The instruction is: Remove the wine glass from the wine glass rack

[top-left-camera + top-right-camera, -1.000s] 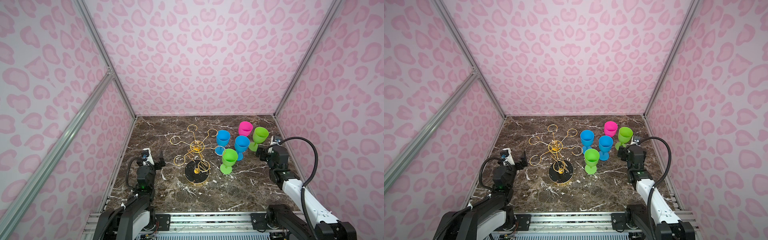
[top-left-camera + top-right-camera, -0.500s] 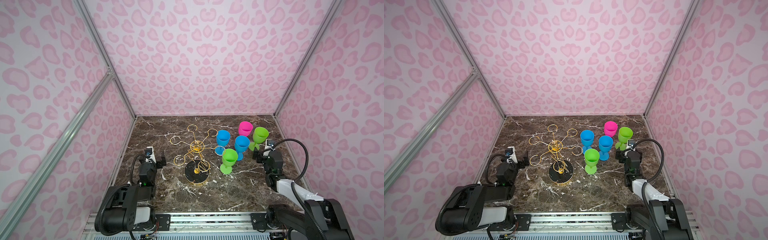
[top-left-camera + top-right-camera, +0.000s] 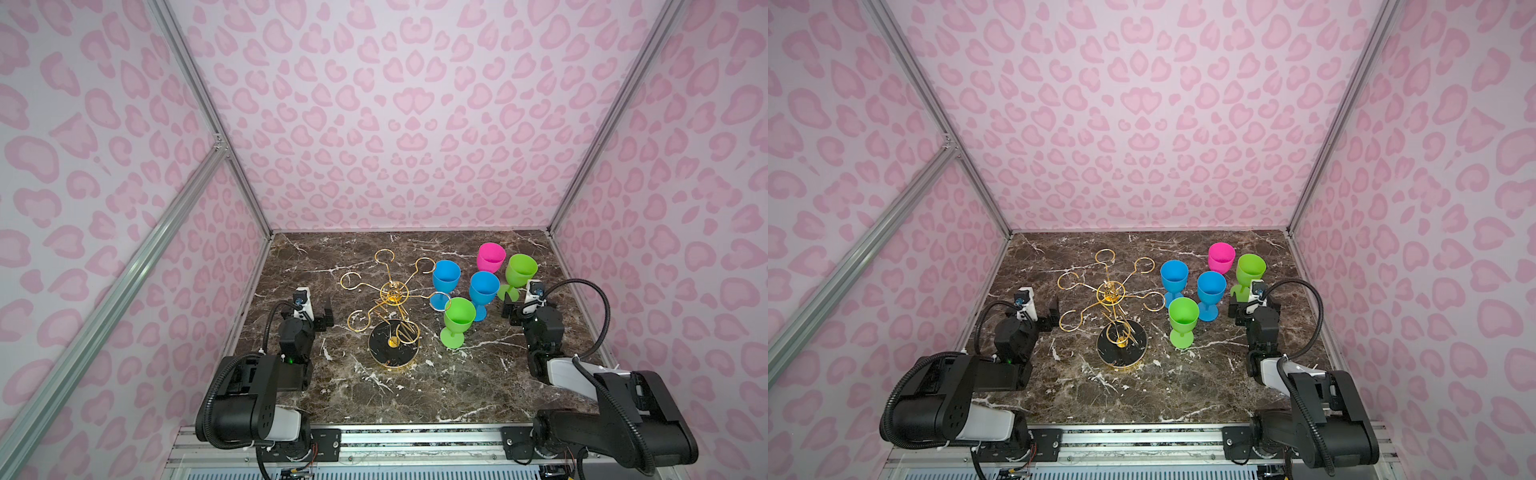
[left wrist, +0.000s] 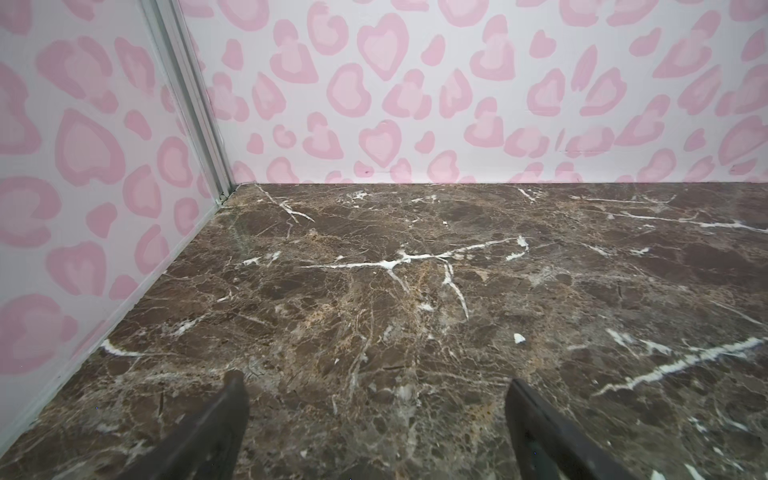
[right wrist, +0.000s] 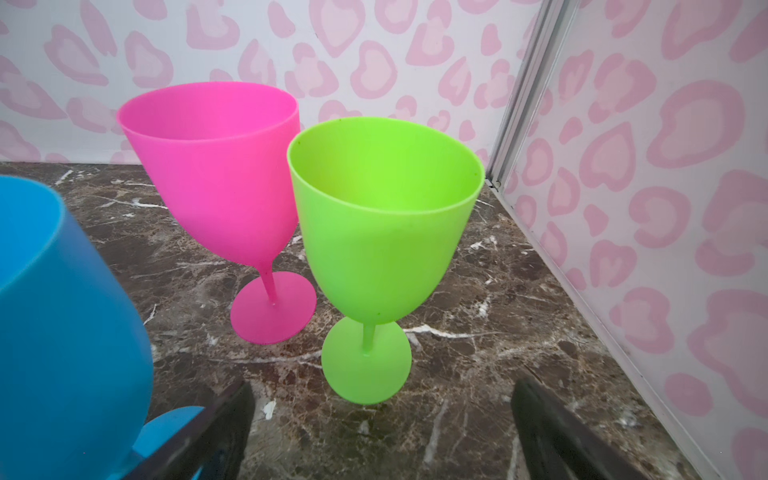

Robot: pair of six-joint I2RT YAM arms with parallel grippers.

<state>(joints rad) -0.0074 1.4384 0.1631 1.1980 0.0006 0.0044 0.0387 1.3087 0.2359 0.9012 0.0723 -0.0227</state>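
While rack (image 3: 390,353) sits mid-table, glasses (image 3: 483,286) crowd R edge, bare marble (image 3: 415,395) front

Gold wire wine glass rack (image 3: 392,293) stands upright on its black base, five coloured wine glasses (image 3: 484,286) upright beside it
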